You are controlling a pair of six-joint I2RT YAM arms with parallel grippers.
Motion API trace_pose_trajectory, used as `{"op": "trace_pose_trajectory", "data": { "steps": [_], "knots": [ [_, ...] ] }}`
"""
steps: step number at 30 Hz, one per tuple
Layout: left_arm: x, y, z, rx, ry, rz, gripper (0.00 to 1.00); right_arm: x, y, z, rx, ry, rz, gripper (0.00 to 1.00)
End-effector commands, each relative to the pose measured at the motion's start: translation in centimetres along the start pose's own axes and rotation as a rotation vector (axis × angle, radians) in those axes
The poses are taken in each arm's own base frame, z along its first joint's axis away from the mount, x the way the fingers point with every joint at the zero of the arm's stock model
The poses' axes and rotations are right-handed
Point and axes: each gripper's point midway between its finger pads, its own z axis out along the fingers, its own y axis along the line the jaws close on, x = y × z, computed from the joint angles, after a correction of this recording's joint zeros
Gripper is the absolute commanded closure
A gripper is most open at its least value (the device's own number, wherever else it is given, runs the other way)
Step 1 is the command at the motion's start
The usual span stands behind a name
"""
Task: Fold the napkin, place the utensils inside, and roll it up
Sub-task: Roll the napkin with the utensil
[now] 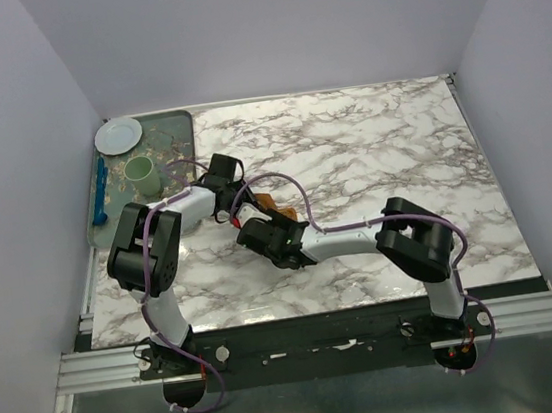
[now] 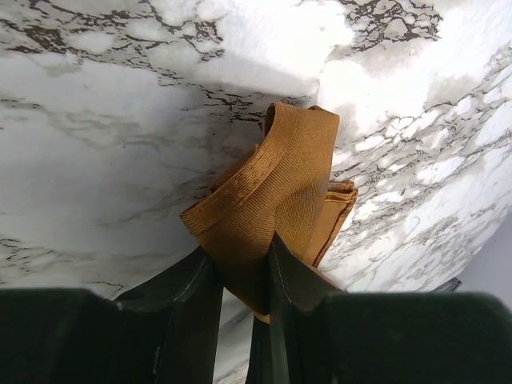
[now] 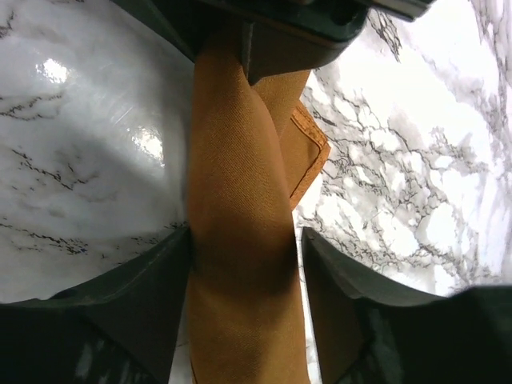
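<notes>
The napkin [image 2: 280, 192] is a rust-orange cloth rolled into a thick bundle and resting on the marble table [image 1: 369, 145]. My left gripper [image 2: 244, 256] is shut on one end of the roll, and a loose folded corner sticks out beside it. My right gripper [image 3: 246, 236] straddles the roll [image 3: 240, 240] further along. Its left finger touches the cloth, while a strip of marble shows between the cloth and its right finger, so it is open. In the top view only a small orange patch [image 1: 269, 205] shows between the two wrists.
A green tray [image 1: 178, 128] at the back left carries a white plate [image 1: 118, 135], a pale green cup [image 1: 141, 171] and a blue utensil [image 1: 101, 191]. Plain walls close in the table on the left, back and right.
</notes>
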Motion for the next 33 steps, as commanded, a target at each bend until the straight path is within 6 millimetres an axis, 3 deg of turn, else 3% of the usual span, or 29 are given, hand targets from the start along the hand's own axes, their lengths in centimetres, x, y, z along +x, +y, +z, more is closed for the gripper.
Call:
{"op": "trace_pose_trajectory", "data": {
  "steps": [1,9,12,16,18,19,20,22,24,25,26,28,29,33],
  "knots": [
    [1.3,1.7,0.4,-0.051,0.068,0.001,0.66,1.5,0.6,1.2,0.028,0.025,-0.048,0.49],
    [0.8,2.0,0.0,-0.057,0.063,0.034,0.64,1.4,2.0,2.0,-0.079,0.032,0.004,0.68],
    [0.1,2.0,-0.5,-0.054,0.039,0.061,0.59,0.9,2.8,1.4,-0.170,0.019,0.060,0.73],
    [-1.2,2.2,-1.7,-0.077,-0.011,0.093,0.43,0.2,2.6,1.0,-0.304,0.014,0.188,0.78],
    [-2.2,2.2,-2.9,-0.083,-0.064,0.098,0.38,-0.6,2.9,0.1,-0.410,-0.001,0.249,0.78],
    [-2.4,2.3,-3.4,-0.088,-0.081,0.103,0.33,-0.7,2.2,0.5,-0.436,0.005,0.298,0.78],
    [-2.7,2.4,-3.9,-0.099,-0.095,0.103,0.31,-1.2,3.0,-0.1,-0.539,0.007,0.351,0.79],
    [-3.4,2.2,-5.3,-0.105,-0.152,0.111,0.24,-1.7,2.0,0.1,-0.627,-0.003,0.452,0.80],
    [-3.7,2.1,-6.4,-0.102,-0.187,0.113,0.21,-2.1,2.8,-0.9,-0.789,-0.003,0.549,0.80],
    [-3.6,2.0,-6.6,-0.098,-0.190,0.111,0.20,-2.2,2.0,-0.1,-0.827,-0.011,0.612,0.80],
    [-3.5,1.7,-6.8,-0.083,-0.190,0.104,0.19,-2.6,2.7,-1.2,-0.951,0.001,0.671,0.80],
    [-2.9,1.4,-6.7,-0.057,-0.166,0.090,0.19,-2.3,2.5,0.0,-1.042,0.009,0.759,0.81],
    [-2.7,1.2,-6.5,-0.044,-0.159,0.081,0.19,-2.1,3.0,-0.6,-1.127,0.043,0.814,0.81],
    [-2.0,0.7,-5.6,-0.027,-0.138,0.075,0.19,-1.9,3.0,0.1,-1.273,0.064,0.918,0.81]
  ]
}}
